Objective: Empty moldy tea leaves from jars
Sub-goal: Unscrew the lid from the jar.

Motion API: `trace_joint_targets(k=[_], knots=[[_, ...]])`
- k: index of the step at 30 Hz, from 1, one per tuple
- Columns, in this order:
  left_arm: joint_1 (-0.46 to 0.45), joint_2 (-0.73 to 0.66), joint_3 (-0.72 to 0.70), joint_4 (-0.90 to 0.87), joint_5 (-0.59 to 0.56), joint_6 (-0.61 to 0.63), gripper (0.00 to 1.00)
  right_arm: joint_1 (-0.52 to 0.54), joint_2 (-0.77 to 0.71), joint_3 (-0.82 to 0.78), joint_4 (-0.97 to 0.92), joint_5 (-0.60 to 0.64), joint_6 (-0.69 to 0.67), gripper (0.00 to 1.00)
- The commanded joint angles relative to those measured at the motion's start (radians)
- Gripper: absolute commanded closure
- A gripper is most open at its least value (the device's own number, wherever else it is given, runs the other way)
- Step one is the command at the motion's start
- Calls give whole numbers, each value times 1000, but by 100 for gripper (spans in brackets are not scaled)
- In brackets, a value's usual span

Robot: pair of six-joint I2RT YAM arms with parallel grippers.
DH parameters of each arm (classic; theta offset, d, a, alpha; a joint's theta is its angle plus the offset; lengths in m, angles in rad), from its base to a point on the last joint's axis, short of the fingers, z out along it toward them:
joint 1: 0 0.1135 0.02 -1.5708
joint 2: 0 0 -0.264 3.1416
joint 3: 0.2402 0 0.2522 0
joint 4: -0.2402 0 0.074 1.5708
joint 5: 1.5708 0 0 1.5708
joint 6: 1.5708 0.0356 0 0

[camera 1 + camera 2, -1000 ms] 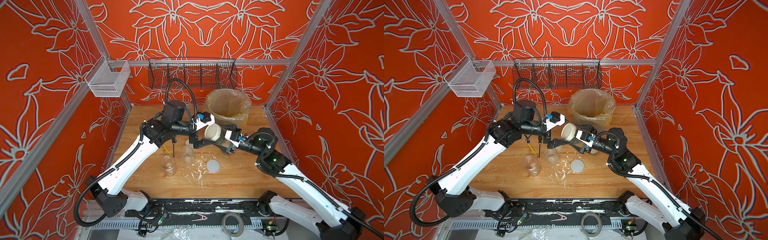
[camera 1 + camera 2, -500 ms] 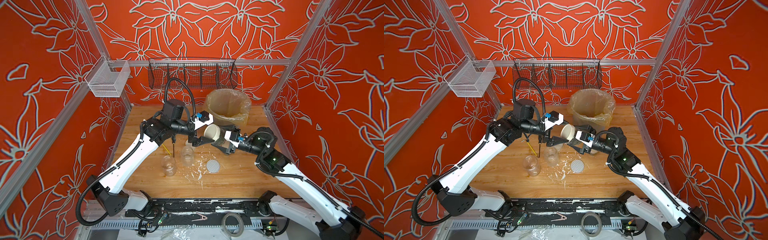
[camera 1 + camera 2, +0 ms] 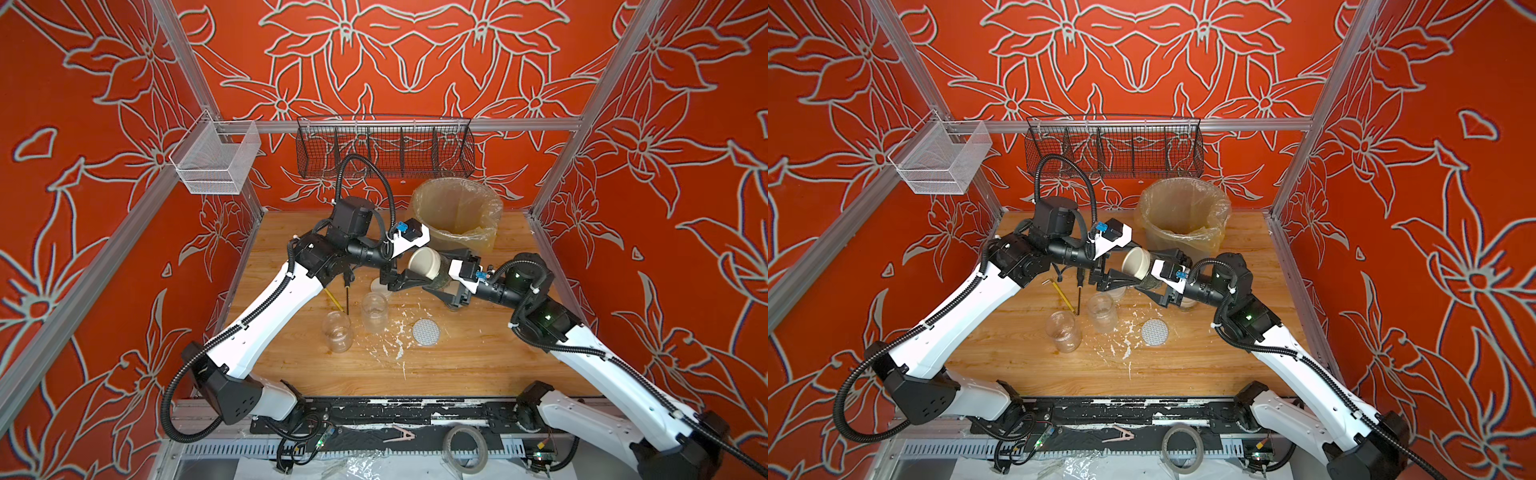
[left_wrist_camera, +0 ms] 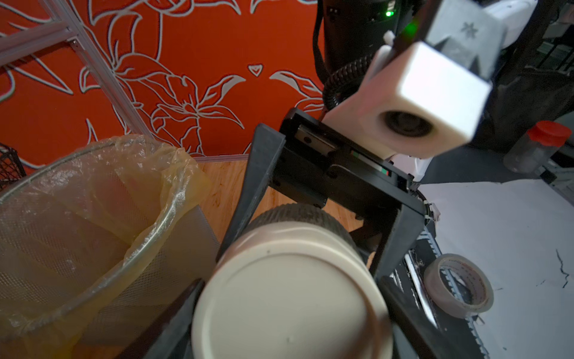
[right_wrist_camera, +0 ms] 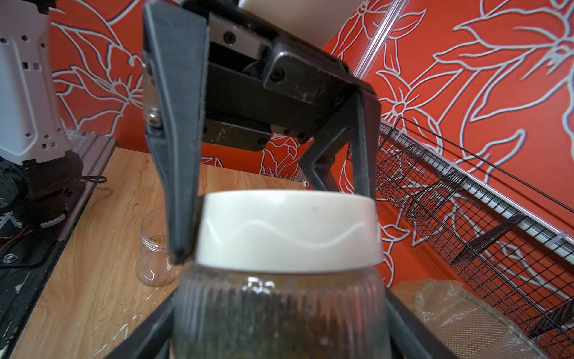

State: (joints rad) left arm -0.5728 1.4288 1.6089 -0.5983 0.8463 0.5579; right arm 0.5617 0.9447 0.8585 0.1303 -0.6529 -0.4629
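I have the ribbed glass jar (image 5: 279,298) in my right hand (image 3: 446,275), clamped round its body and held in the air, tipped onto its side just in front of the lined bin (image 3: 478,237). The moldy tea leaves (image 5: 236,329) are inside it, dark behind the glass. Its cream lid (image 4: 289,298) is on and faces my left arm. My left hand (image 5: 276,214) is closed down on that lid, one finger on each side of its rim, so both hands grip the same jar from opposite ends.

On the surface (image 3: 457,365) two jars stand open and upright: one (image 3: 337,331) nearer me and one (image 3: 374,311) just behind it. Both look empty, though the right wrist view shows a few crumbs clinging inside one. The white lid with grey dots (image 3: 425,331) lies flat beside them among white flecks, and another cream lid (image 3: 380,286) lies partly hidden behind my left hand.

I judge the job about half done: two jars emptied, this one at the unscrewing step, its pour into the bin yet to come. Something cream (image 3: 1188,304) shows under my right hand; I cannot tell if it is the fourth jar
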Motion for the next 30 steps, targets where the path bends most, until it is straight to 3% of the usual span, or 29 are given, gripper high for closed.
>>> trace_joint_targets(k=[1,3,5,13,16,21,25,27,30], knots=[[7,-3,20,11,31,-6,38,-1,-6,55,41,-17,-17,76],[8,-6,16,29,35,-36,50,-1,-7,49,44,11,-32,76],[8,-9,11,71,31,-108,52,1,-7,38,64,59,-52,76],[11,43,118,104,-176,-648,63,1,29,1,149,288,-246,77],[12,90,195,4,-324,-875,63,3,43,-14,193,367,-307,77],[19,184,335,-225,-522,-1214,71,6,70,-38,252,485,-413,77],[19,159,292,-176,-561,-1345,73,8,81,-57,297,540,-442,78],[19,139,278,-157,-577,-1345,73,8,74,-55,288,533,-407,78],[14,98,250,-153,-617,-1277,71,7,49,-35,251,558,-240,78]])
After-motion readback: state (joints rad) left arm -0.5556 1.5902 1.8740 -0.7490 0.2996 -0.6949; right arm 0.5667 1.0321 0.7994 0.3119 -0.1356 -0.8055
